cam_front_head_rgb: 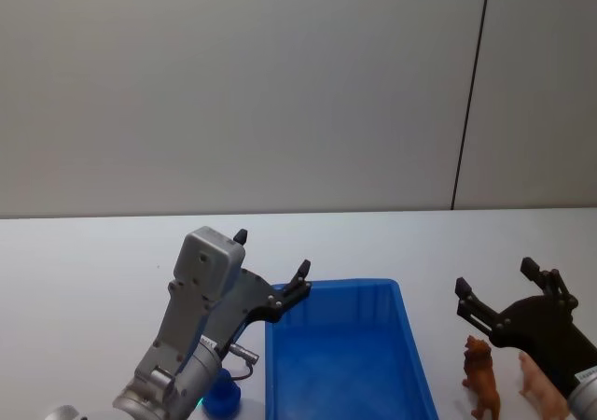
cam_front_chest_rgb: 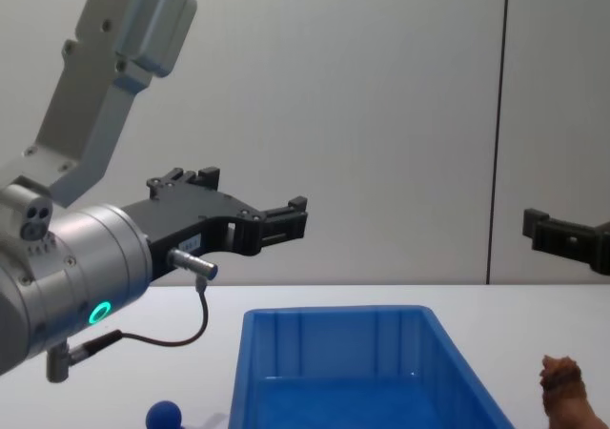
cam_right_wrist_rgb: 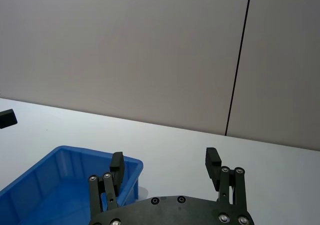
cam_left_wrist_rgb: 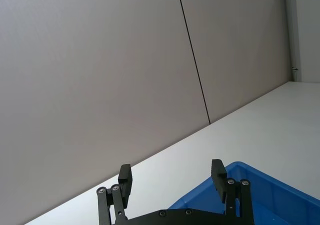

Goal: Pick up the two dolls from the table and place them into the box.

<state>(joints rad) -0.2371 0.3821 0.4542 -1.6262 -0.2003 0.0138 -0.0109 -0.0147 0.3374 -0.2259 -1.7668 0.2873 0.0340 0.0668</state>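
The brown doll (cam_front_head_rgb: 480,375) and the pink doll (cam_front_head_rgb: 538,387) stand on the desk (cam_front_head_rgb: 84,261), right of the box (cam_front_head_rgb: 345,364). The right gripper (cam_front_head_rgb: 495,275), fingers wide, hovers above them and is nearer. The left gripper (cam_front_head_rgb: 271,252), also wide, hangs at the box's left rim.

Glossy plastic box (cam_front_head_rgb: 410,364) — matte table (cam_front_head_rgb: 84,271)

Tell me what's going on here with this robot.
Nothing has been picked up yet. The brown doll and the pink doll are on the table, to the right of the box, and the part of its inside that shows holds nothing. The right gripper hangs open above the table near the dolls. The left gripper hangs open by the box's left rim.
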